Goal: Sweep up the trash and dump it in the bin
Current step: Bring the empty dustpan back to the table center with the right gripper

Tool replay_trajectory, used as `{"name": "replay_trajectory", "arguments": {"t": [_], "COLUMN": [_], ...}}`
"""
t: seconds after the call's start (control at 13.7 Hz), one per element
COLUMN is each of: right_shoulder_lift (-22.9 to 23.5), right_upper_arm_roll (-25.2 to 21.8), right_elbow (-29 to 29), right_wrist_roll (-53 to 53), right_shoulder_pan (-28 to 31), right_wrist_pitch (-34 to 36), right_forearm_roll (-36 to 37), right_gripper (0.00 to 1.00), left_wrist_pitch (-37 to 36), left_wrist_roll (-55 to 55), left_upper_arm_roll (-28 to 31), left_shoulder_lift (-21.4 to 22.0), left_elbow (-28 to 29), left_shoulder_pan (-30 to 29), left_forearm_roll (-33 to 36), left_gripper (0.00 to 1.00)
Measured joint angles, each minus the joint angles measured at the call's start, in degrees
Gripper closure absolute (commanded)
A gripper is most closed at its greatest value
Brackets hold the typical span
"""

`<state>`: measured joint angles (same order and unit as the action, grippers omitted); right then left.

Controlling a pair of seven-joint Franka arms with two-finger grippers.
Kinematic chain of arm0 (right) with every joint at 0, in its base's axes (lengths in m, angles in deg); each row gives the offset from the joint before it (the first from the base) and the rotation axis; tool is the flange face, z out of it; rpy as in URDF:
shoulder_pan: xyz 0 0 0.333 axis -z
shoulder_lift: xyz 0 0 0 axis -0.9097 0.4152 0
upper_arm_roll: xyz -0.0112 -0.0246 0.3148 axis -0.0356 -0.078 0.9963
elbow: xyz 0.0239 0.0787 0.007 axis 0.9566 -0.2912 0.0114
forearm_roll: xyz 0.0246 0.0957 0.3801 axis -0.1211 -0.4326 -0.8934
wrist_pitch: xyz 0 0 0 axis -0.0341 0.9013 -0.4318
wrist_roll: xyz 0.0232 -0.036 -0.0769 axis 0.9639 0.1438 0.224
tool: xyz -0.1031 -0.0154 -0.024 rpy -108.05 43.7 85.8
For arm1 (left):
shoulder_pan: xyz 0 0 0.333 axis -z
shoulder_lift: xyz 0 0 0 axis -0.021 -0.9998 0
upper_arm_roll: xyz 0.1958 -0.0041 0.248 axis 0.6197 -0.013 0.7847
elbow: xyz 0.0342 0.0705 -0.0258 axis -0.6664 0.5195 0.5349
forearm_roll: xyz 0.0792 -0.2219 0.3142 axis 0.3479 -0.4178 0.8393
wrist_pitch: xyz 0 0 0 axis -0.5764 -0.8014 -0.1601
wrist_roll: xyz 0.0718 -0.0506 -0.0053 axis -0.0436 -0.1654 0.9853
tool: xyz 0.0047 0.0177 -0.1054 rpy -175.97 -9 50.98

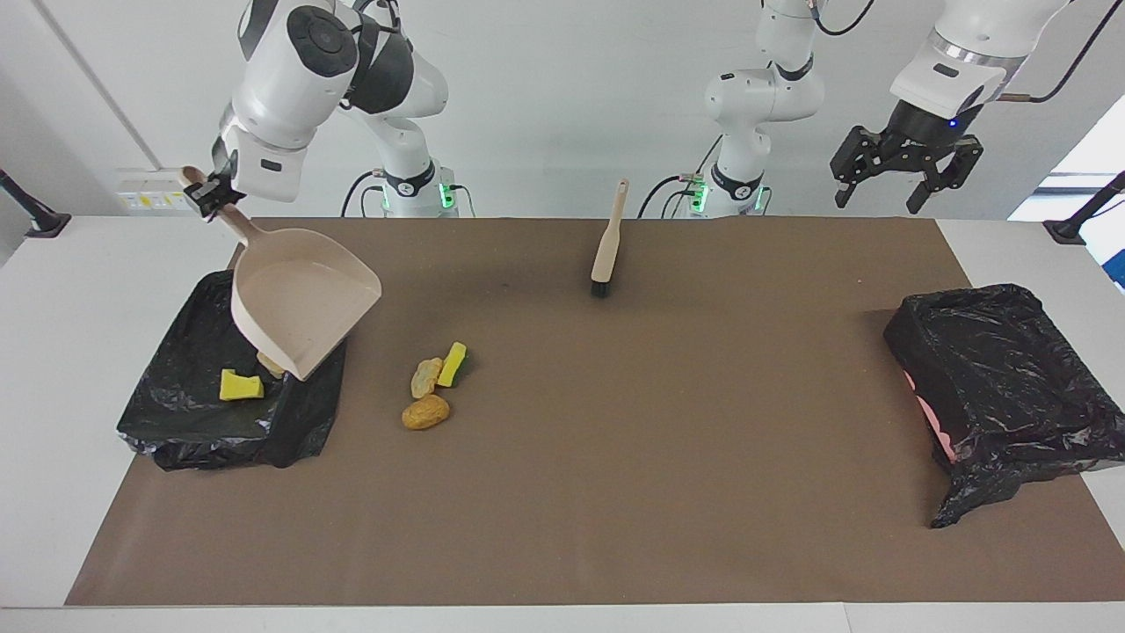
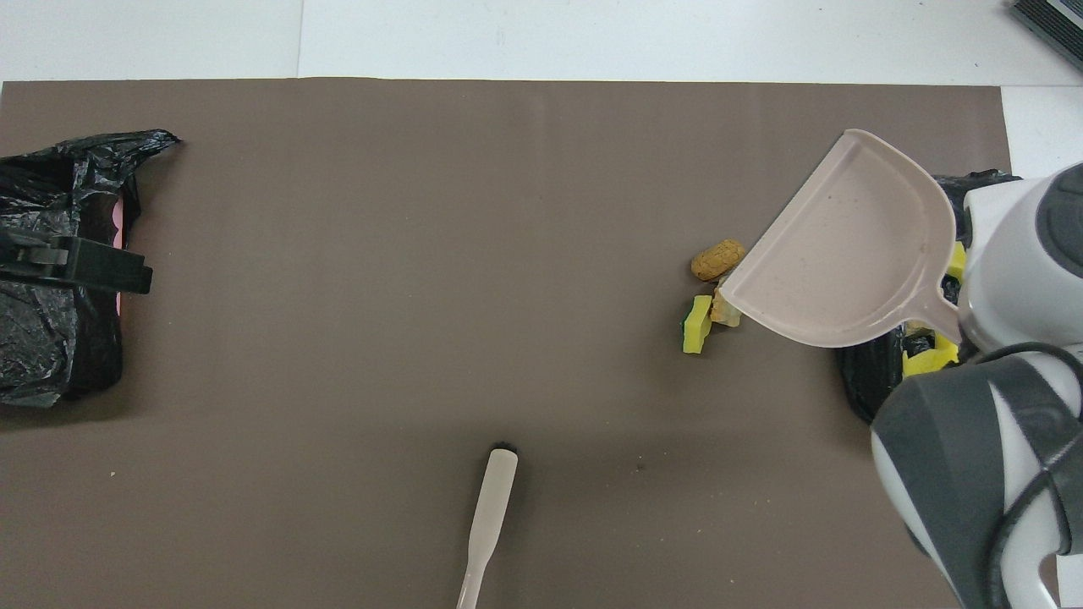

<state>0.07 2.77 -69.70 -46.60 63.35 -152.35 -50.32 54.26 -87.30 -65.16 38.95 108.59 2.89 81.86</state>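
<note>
**Dustpan held up over the bin, three pieces left on the mat**

The right gripper [image 1: 211, 189], at the upper left of the facing view, was clamped on the handle of the beige dustpan [image 1: 303, 308]. The pan hung in the air, tilted, its scoop open toward the camera, over the edge of the black-lined bin [image 1: 189, 413] at the left of that frame. In the overhead view the pan filled the upper right and covered part of that bin.

Some of the trash lay inside the bin: a yellow sponge chunk [image 1: 239, 385] showed plainly, and a tan piece [image 1: 268, 362] peeked out under the pan's lip; what else lay below the pan could not be told. Three more pieces sat on the brown mat [image 1: 615, 457] just beside the bin, toward the middle of the frame: a green-backed yellow sponge [image 1: 453, 364], a tan slice [image 1: 426, 377] touching it, and an orange-brown lump [image 1: 425, 411] lower in the facing view.

The hand brush [image 1: 609, 242] lay on the mat at the top centre of the facing view, bristles pointing down-frame.

The left gripper [image 1: 906, 167] waited at the upper right of the facing view with its fingers spread and nothing in them, above a second black-lined bin [image 1: 1002, 387] at the right edge of the bench [image 1: 53, 290].
</note>
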Motion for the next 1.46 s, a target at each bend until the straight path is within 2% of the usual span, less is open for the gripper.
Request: {"name": "replay_trajectory", "arguments": {"t": [0.15,0.29,0.44,0.59,0.81,1.1,1.24,1.46], "right_shoulder_lift": [1.7,6.1,14.1,22.3,31.3,42.6,45.4,47.6], "right_upper_arm_roll": [0.2,0.4,0.5,0.5,0.4,0.5,0.6,1.1], "right_elbow": [0.1,2.2,8.0,14.9,22.2,31.2,33.3,33.3], "right_wrist_roll": [-14.7,-29.6,-41.8,-50.3,-57.8,-66.5,-66.9,-66.9], "right_shoulder_pan": [-4.7,-9.4,-14.3,-16.6,-18.5,-22.5,-23.2,-24.5], "right_wrist_pitch": [0.0,-0.2,-2.4,-5.7,-13.5,-21.9,-23.6,-25.9], "right_forearm_roll": [-5.0,-10.0,-12.6,-17.0,-20.8,-21.8,-22.9,-24.0], "right_gripper": [1.0,1.0,1.0,1.0,1.0,1.0,1.0,1.0], "left_wrist_pitch": [-0.2,-0.2,-0.2,-0.2,-0.2,-0.2,-0.2,-0.3], "left_wrist_roll": [0.0,0.0,0.0,0.0,0.0,0.0,0.0,0.0], "left_upper_arm_roll": [1.1,1.7,2.1,2.1,2.2,2.3,2.3,2.3], "left_shoulder_lift": [0.3,0.3,0.3,0.3,0.3,0.3,0.3,0.3], "left_elbow": [0.1,0.1,0.2,0.2,0.2,0.3,0.5,0.6], "left_shoulder_pan": [0.8,0.8,0.8,0.8,0.8,0.8,0.8,0.8], "left_forearm_roll": [0.0,0.0,0.0,0.0,0.0,0.0,0.0,0.0], "left_gripper": [0.0,0.0,0.0,0.0,0.0,0.0,0.0,0.0]}}
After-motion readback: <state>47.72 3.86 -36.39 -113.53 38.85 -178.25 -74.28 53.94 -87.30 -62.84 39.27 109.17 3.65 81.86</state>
